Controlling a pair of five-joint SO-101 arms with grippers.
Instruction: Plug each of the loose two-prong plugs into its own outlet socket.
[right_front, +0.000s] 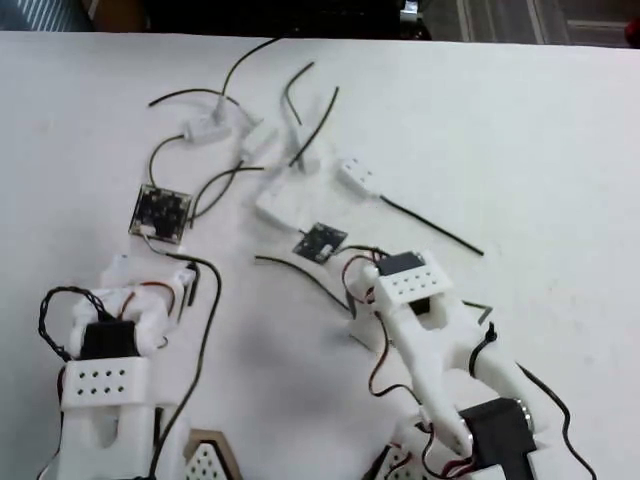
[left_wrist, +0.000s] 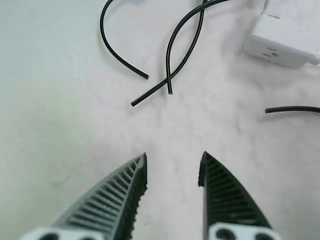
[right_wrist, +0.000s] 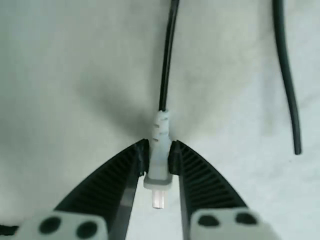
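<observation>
Right hand (right_wrist: 159, 150) pinching white plug (right_wrist: 160, 127); left hand (left_wrist: 173, 160) spread above table (left_wrist: 60, 100).

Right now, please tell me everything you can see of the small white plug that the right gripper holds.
The small white plastic plug is slim, with a ribbed collar where its thin black cord leaves it. A pale metal prong sticks out of its wider end; a second prong cannot be made out. The right gripper is shut on it, one black ribbed finger on each side. Below is the white table; contact is unclear.
</observation>
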